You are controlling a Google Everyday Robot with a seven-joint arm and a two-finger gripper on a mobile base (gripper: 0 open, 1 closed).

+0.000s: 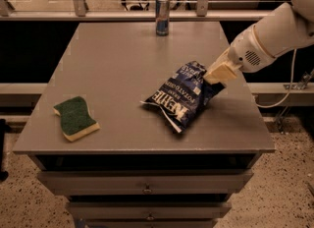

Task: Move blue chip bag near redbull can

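The blue chip bag (180,98) is a crinkly navy foil bag with white lettering, on the right half of the grey table (117,55). My gripper (214,78) reaches in from the right on a white arm and is shut on the bag's upper right end, which is raised a little while the lower left end trails toward the table's front. The redbull can (162,9) stands upright at the far edge of the table, well beyond the bag and a little left of it.
A green-and-yellow sponge (76,119) lies near the front left of the table. Drawers (147,180) sit under the tabletop. A rail and posts run behind the far edge. A cable hangs at the right.
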